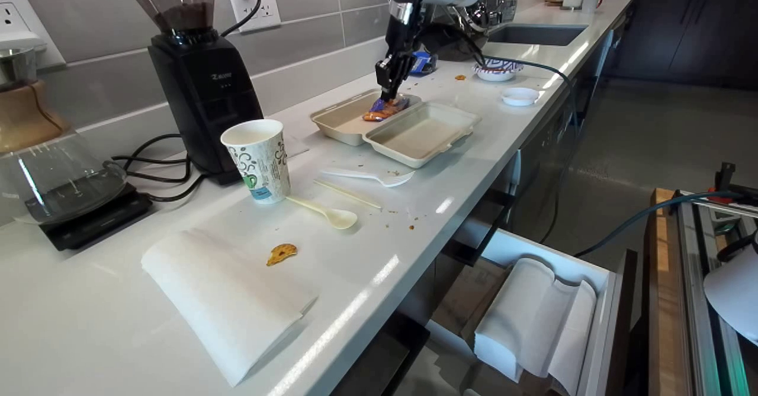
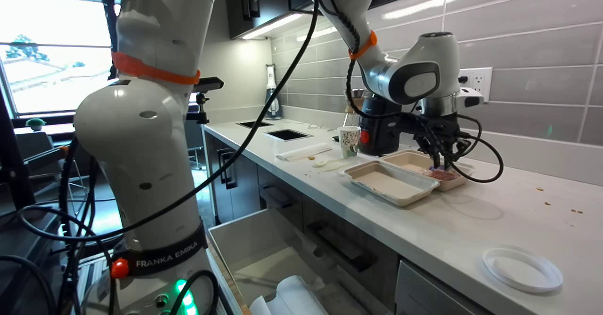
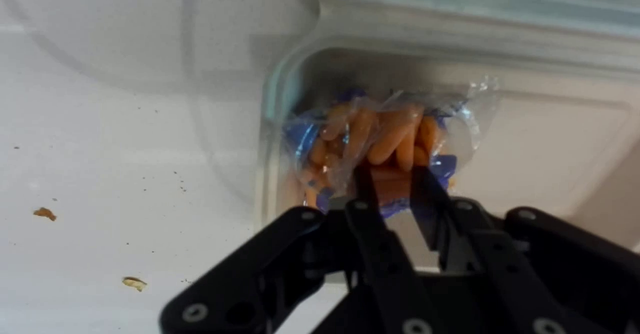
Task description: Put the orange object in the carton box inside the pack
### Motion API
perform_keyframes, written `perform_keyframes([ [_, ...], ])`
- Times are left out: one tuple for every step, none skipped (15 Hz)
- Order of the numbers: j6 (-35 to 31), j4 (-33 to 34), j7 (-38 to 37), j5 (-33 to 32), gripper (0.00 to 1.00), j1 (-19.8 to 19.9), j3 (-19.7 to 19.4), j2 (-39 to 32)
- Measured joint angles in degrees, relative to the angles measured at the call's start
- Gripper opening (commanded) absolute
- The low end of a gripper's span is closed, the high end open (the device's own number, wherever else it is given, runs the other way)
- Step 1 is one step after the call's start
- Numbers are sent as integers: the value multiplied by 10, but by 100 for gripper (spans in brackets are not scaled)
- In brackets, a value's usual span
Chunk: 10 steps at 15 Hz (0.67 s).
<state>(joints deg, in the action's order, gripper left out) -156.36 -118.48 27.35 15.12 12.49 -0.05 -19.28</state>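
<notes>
A clear plastic bag of orange baby carrots with blue printing (image 1: 386, 110) lies in the far compartment of the open tan carton box (image 1: 426, 135). The bag also shows in an exterior view (image 2: 446, 175) and in the wrist view (image 3: 345, 129), at one end of that compartment. My gripper (image 1: 387, 95) points down over the box with its fingertips at the bag. In the wrist view, the fingers (image 3: 392, 174) are partly closed, with bag and carrots between them. The bag bulges on both sides of the fingers. The box's other half (image 2: 393, 183) lies open beside it.
A white fork (image 1: 373, 176), a spoon (image 1: 331, 213), a paper cup (image 1: 260, 162) and a black coffee grinder (image 1: 207, 88) stand near the box. A blue packet (image 1: 422, 63), a bowl (image 1: 497, 70) and a white lid (image 2: 523, 269) lie beyond. A drawer (image 1: 551, 248) is open below.
</notes>
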Motion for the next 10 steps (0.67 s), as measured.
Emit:
perform_keyframes([
  [0, 0, 0, 0, 16, 1, 0, 0],
  [1, 0, 0, -1, 21, 2, 0, 0],
  [1, 0, 0, -2, 21, 2, 0, 1],
  [1, 0, 0, -3, 14, 3, 0, 2],
  [1, 0, 0, -4, 5, 4, 0, 3],
  [1, 0, 0, -4, 0, 4, 0, 4],
  [1, 0, 0, -4, 0, 5, 0, 5],
  [1, 0, 0, -4, 0, 6, 1, 7],
  [2, 0, 0, -4, 0, 6, 2, 9],
  [2, 0, 0, -4, 0, 7, 4, 11],
])
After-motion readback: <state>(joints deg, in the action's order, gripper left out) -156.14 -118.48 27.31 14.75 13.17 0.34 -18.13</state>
